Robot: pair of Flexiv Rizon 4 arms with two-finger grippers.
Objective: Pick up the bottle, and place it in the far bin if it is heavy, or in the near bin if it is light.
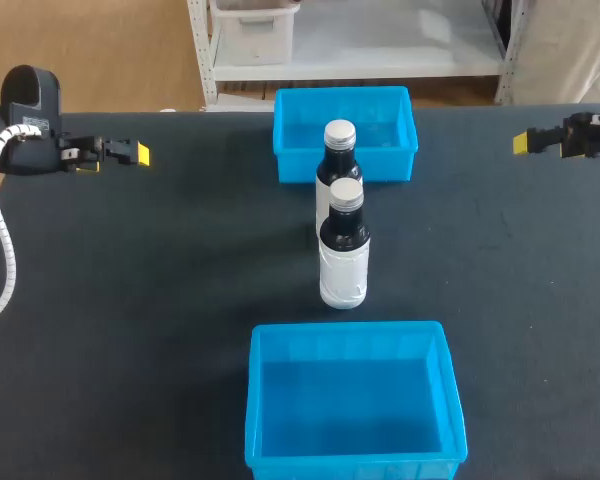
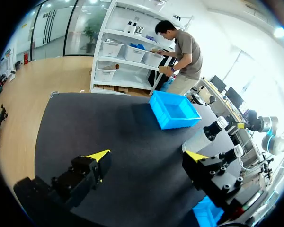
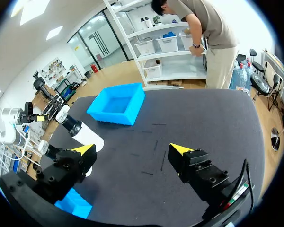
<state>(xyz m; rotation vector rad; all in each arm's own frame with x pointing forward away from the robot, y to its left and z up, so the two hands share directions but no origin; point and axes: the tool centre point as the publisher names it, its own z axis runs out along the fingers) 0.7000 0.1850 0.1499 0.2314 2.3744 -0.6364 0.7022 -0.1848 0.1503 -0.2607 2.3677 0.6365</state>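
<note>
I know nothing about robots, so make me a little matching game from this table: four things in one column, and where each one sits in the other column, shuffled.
Things
1. front bottle
2. far bin
3. left claw
4. near bin

Places
A. at the left side of the table, open, holding nothing
B. at the near edge, empty
C. upright mid-table, between the two bins
D. at the far edge, behind the back bottle

Pairs: 1-C, 2-D, 3-A, 4-B

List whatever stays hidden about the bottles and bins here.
Head view: far bottle lower body, behind the near bottle.
Left wrist view: most of the near bin, behind the left fingers.
Right wrist view: same bin, behind the right fingers.
Either bottle's weight: unseen.
</note>
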